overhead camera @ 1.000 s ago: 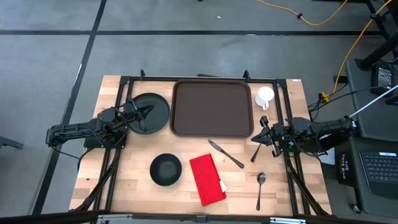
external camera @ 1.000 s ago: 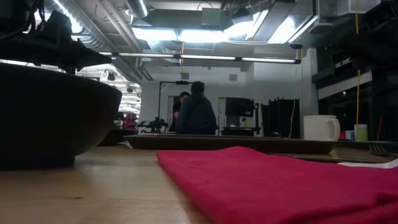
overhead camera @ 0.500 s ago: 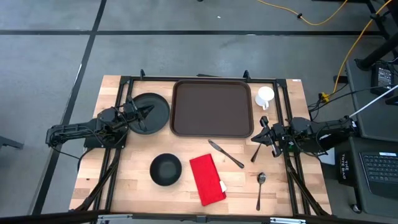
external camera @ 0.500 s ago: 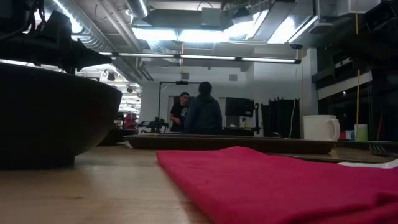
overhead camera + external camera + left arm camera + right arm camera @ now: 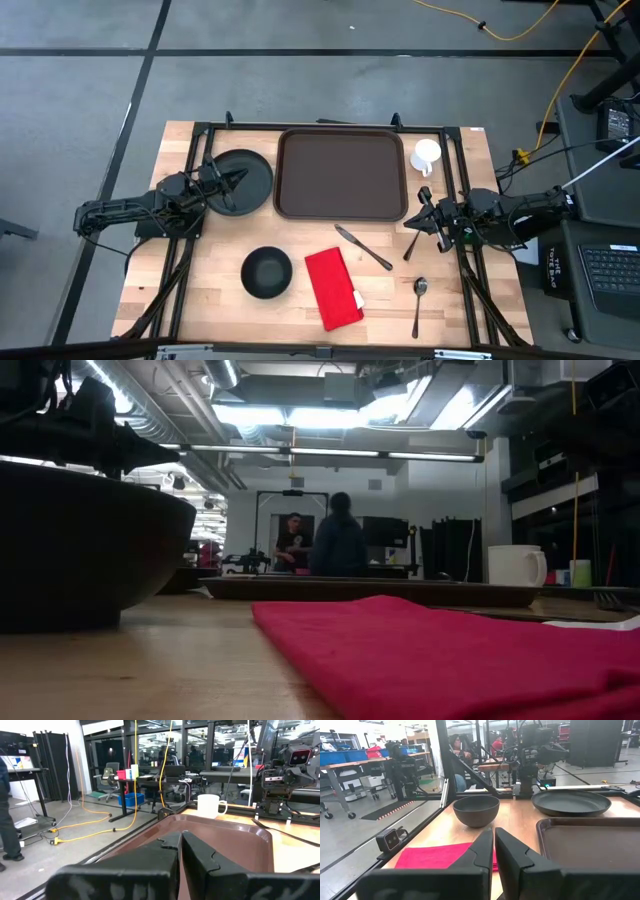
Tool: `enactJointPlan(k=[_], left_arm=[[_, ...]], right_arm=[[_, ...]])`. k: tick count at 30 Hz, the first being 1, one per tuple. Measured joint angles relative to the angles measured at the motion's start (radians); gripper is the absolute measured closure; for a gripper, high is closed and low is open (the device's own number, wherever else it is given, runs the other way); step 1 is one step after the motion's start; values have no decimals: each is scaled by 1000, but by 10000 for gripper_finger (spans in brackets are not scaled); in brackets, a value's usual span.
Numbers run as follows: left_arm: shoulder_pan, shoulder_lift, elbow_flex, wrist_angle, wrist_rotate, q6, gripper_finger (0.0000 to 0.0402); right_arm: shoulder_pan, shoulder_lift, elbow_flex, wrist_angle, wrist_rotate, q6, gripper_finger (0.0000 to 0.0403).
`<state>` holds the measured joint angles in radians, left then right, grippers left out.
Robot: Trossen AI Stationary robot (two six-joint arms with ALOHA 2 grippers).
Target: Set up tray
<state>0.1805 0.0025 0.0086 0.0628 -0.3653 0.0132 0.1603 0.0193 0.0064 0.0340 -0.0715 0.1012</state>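
Tray (image 5: 342,174): large, dark brown, rectangular, rounded corners, raised rim all round. Inside surface bare. Sits at the far middle of the wooden table (image 5: 210,300), long side running across it. In the low view it reads only as a thin dark strip (image 5: 370,590) past the red cloth. Left wrist view shows its brown floor and rim up close (image 5: 235,845); right wrist view catches one corner (image 5: 590,845).

Just left of the tray: round black plate (image 5: 245,180), flat, close to the tray's edge but apart from it. Left gripper (image 5: 238,179) hangs over that plate, fingers clenched together, nothing between them.

Off the tray's far right corner: white mug (image 5: 426,155), upright, handle side hard to read from above.

Near side of the tray: knife (image 5: 362,247) lying at a slant, just clear of the rim. Fork (image 5: 411,245) to its right, mostly a thin dark line, tines not made out. Right gripper (image 5: 424,212) sits beside the tray's near right corner, above the fork's upper end; fingers pressed shut, holding nothing.

Nearer still: black bowl (image 5: 266,272), red napkin (image 5: 333,288) with a small pale scrap at its right edge, identity unclear, and spoon (image 5: 418,304).

Low view: bowl fills the left side, cut off by the frame; napkin blocks most of the tabletop. Two people (image 5: 325,545) stand far back in the room, small and dim.
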Motion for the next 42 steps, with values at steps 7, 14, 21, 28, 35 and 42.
enactJointPlan(k=[7,14,21,28,35,42], left_arm=[[0,0,0,0,0,0,391],[0,0,0,0,0,0,391],[0,0,0,0,0,0,391],[0,0,0,0,0,0,391],[0,0,0,0,0,0,391],[0,0,0,0,1,-25,391]], right_arm=[[0,0,0,0,0,0,379],[0,0,0,0,0,-1,379],[0,0,0,0,0,-1,379],[0,0,0,0,0,0,379],[0,0,0,28,143,-23,379],[0,0,0,46,245,2,379]])
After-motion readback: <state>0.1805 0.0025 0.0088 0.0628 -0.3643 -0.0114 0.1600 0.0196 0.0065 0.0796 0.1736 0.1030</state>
